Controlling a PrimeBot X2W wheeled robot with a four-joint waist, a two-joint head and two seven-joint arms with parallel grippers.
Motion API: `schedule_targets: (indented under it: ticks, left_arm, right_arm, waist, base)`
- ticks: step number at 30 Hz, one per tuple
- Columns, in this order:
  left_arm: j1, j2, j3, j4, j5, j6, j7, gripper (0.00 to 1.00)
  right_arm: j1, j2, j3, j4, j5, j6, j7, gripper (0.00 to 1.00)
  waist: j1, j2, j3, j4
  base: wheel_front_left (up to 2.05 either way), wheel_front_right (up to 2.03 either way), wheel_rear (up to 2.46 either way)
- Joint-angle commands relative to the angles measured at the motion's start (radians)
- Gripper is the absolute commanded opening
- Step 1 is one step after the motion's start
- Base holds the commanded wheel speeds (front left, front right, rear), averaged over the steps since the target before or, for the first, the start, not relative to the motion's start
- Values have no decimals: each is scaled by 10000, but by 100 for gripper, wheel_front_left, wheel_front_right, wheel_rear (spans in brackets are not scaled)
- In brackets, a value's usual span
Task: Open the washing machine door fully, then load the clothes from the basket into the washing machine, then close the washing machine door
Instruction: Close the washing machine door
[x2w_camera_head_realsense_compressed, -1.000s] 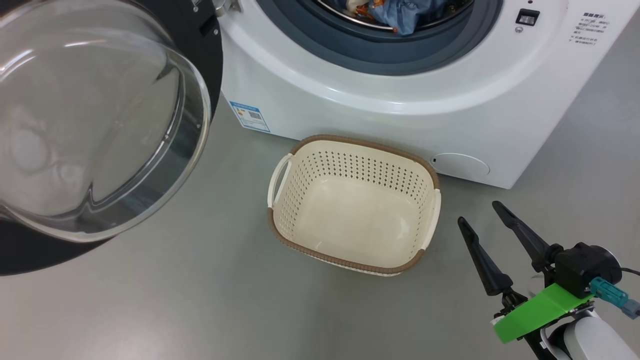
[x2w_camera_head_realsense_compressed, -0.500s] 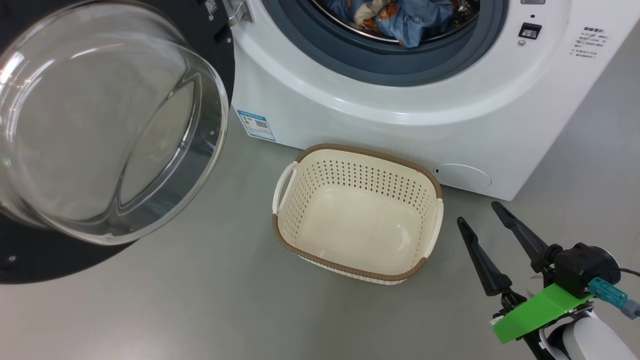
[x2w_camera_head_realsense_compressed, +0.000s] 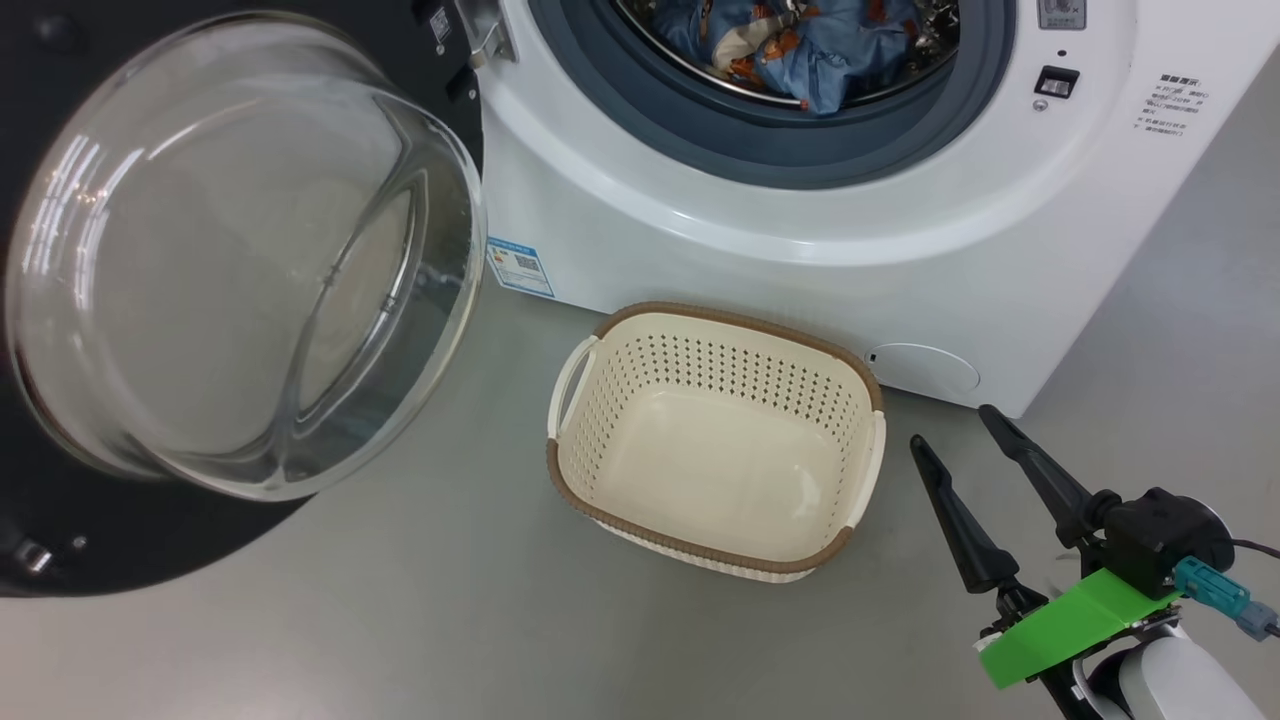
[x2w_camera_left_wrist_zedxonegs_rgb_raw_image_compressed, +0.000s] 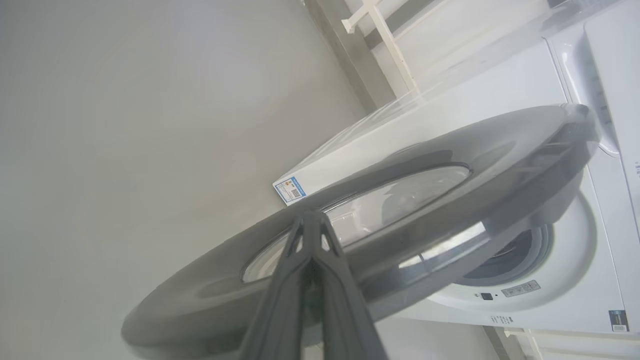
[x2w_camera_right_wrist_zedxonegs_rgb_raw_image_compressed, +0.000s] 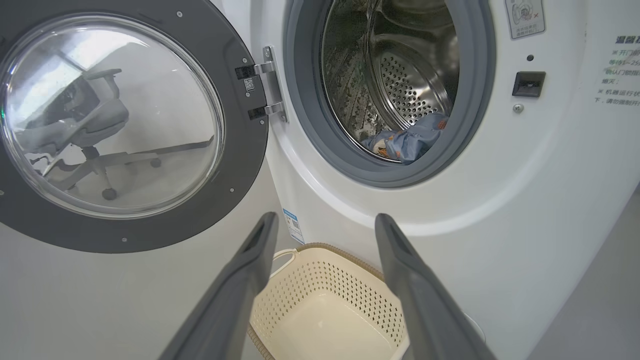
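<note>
Head view: washing machine door (x2w_camera_head_realsense_compressed: 240, 260) swung nearer sticker (x2w_camera_head_realsense_compressed: 520, 268).

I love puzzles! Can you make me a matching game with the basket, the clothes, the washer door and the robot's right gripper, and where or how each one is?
Things:
1. basket
2. clothes
3. washing machine door
4. right gripper

Places or states:
A. swung out on its hinge
B. open, holding nothing
C. empty, on the floor
D. inside the drum

Pairs: 1-C, 2-D, 3-A, 4-B

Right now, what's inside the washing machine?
Blue clothes with orange print lie low in the drum. The grey seal ring covers their lower edge, so the count is unclear.
</note>
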Motion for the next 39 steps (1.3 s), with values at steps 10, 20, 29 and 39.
schedule_targets:
  ticks: [10,20,29,39]
  left_arm:
    - [677,288,-139,-1908,-709,-114,1167,0]
    - [1281,280,-338,-3590,-1097,-115,1829,0]
    - [1690,179,-720,-5198,-1404,-115,2511,0]
    - [1827,-70,-1094,-6309,-1589,-115,2840,0]
  right_arm:
    - [240,46,107,-230,16,21,-49,100]
    - [340,140,0,-238,4,21,-49,100]
    - [385,254,-86,-255,-11,21,-49,100]
    - [448,338,-232,-284,-35,21,-49,100]
  waist:
    - [0,-1,-223,-53]
    - [0,-1,-376,-86]
    - [0,-1,-499,-273]
    - [0,-1,-633,-735]
  base:
    - [0,0,0]
    - [0,0,0]
    - [0,0,0]
    - [0,0,0]
